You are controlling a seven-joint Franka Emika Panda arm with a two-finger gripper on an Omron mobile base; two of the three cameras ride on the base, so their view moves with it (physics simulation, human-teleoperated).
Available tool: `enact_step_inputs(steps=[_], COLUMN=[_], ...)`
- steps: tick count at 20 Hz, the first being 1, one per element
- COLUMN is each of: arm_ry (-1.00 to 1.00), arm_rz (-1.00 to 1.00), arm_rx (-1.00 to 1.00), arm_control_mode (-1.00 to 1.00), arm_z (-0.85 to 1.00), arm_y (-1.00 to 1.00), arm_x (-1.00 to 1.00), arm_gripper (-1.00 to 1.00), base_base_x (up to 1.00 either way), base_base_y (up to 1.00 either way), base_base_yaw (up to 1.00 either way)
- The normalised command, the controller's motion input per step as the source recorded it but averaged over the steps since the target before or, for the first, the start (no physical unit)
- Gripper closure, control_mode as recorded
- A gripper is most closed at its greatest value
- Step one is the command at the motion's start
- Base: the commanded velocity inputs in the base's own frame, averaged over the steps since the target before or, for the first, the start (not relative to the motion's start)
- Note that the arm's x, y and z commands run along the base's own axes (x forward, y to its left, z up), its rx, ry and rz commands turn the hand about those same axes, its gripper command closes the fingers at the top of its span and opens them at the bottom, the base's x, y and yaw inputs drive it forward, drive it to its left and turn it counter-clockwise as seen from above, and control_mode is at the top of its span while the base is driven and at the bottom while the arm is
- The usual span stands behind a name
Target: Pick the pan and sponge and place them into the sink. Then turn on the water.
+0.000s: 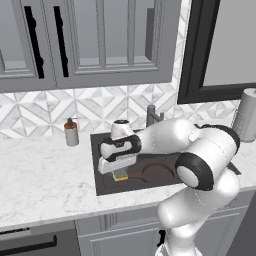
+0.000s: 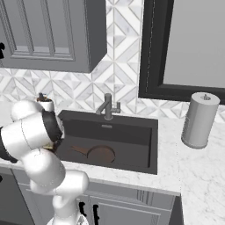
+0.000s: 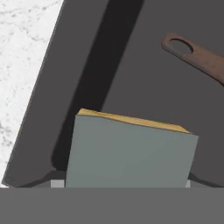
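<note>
Your sponge (image 3: 130,151) fills the hand view, grey face toward the camera, yellow edge up, clamped in the gripper (image 1: 120,175) over the sink's (image 1: 102,186) left end. The pan (image 2: 101,154) lies on the sink floor, handle pointing left toward the sponge.

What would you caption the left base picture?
Tool holds the sponge over the sink, pan already inside.
</note>
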Motion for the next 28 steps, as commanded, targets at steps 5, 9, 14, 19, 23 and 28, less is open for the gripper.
enact_step_inputs(steps=[5, 9, 14, 19, 23, 28], arm_ry=[0.15, 0.09, 0.03, 0.0, 0.0, 0.0], arm_rz=[-0.01, 0.0, 0.0, -0.02, -0.04, -0.04], arm_rx=[0.0, -0.01, -0.02, -0.05, -0.09, -0.08], arm_control_mode=[-1.0, -1.0, -1.0, -1.0, -1.0, -1.0], arm_z=[-0.03, -0.19, -0.22, -0.39, -0.46, -0.45], arm_y=[-0.65, -0.04, -0.01, -0.21, -0.13, -0.13], arm_x=[0.58, 0.46, 0.47, 0.44, 0.46, 0.46], arm_gripper=[1.0, 1.0, 1.0, 1.0, 1.0, 1.0], base_base_x=[0.0, 0.0, 0.0, 0.0, 0.0, 0.0], base_base_y=[0.0, 0.0, 0.0, 0.0, 0.0, 0.0], base_base_yaw=[0.0, 0.0, 0.0, 0.0, 0.0, 0.0])
